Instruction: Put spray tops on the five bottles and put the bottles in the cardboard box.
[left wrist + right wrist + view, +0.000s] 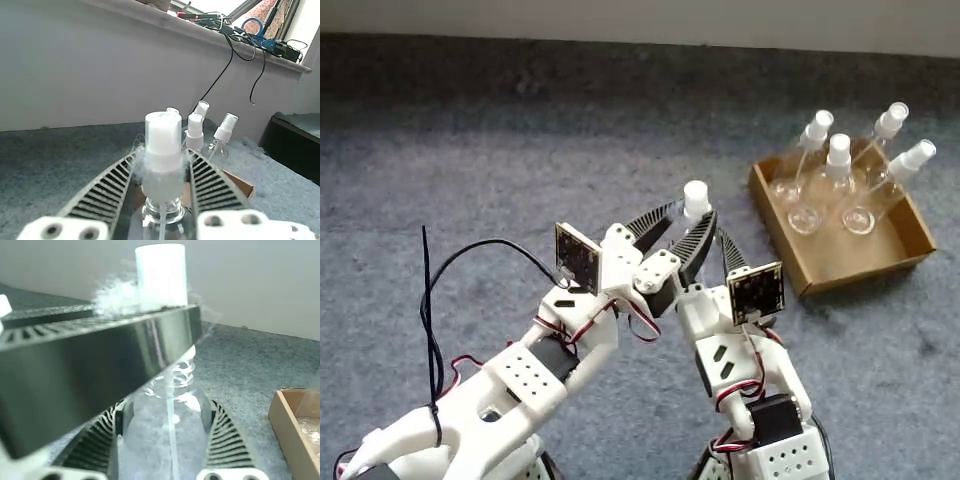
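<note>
— Where is the fifth bottle (167, 430)?
— Upright between the two arms, just left of the cardboard box (865, 272), over the grey mat (470, 170). Whether its base touches the mat, I cannot tell.
— And who holds it?
— The right gripper (167, 407) comes from the near side and clamps its ribbed fingers on the clear body, one on each side.
— The left gripper (163, 156)?
— It comes from the left, higher up. Its fingers pinch the white spray top (163, 135), which sits on the bottle's neck with its thin tube hanging down inside.
— What is in the box?
— Four bottles (837, 160), each with a white top on, leaning together toward its far side.
</note>
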### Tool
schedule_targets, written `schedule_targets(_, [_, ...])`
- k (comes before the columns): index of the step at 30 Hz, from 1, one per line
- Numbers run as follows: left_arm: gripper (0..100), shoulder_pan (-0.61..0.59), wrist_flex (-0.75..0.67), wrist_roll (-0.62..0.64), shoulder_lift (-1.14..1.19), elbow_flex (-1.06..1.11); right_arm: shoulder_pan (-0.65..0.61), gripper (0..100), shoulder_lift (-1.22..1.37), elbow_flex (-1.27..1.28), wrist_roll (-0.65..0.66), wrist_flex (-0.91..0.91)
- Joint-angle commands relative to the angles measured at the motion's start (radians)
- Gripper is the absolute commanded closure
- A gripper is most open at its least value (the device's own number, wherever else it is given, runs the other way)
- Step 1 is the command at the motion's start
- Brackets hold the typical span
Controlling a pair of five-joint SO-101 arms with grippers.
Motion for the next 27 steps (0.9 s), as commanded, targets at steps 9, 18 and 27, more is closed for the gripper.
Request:
schedule_targets(9, [100, 0.016, 0.021, -0.015, -0.015, -0.042, 0.018, 92.7, -0.012, 0.085, 0.092, 0.001])
schedule_targets(18, [100, 0.008, 0.015, -0.015, -0.015, 0.028, 0.021, 92.7, -0.012, 0.085, 0.092, 0.001])
schedule_targets(27, [100, 0.012, 0.023, -0.048, -0.015, 0.051, 0.024, 92.7, -0.012, 0.085, 0.092, 0.004])
